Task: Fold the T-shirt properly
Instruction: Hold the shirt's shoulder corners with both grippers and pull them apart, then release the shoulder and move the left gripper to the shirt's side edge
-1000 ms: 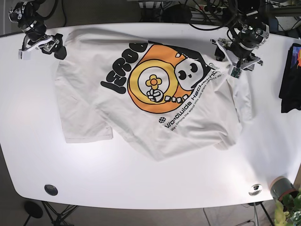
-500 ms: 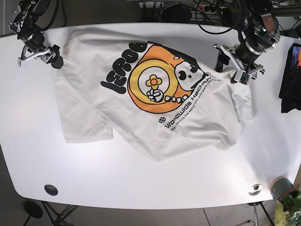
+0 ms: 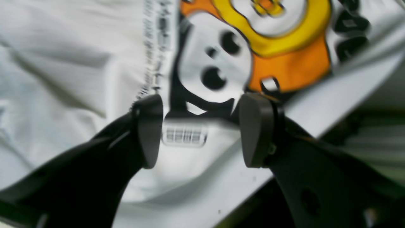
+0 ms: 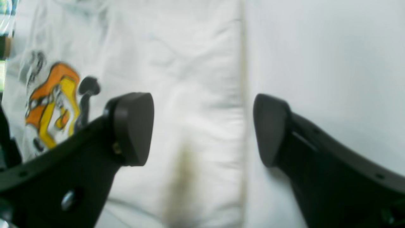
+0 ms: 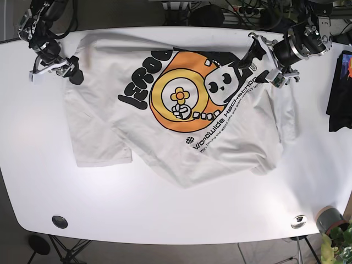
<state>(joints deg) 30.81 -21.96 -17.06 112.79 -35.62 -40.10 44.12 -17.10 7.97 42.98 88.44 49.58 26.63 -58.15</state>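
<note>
A soft, wrinkled white T-shirt (image 5: 181, 115) with a glossy orange-yellow print is lying across the frame's centre. The left gripper (image 5: 257, 65), upper right, and right gripper (image 5: 59, 69), upper left, are both hovering spread apart, their rounded black pads (image 3: 148, 129) holding nothing.

I count 1 white cotton T-shirt with an orange and yellow cartoon print (image 5: 181, 110) on 1 white oval table (image 5: 165, 209). I have 2 black pincers: my left gripper (image 5: 258, 65) and my right gripper (image 5: 55, 69), each with 2 dark fingers. There is 1 folded black garment (image 5: 339, 93) and 1 grey pot with a green plant (image 5: 333, 225). I see 2 round metal discs (image 5: 59, 221) in the tabletop.
</note>
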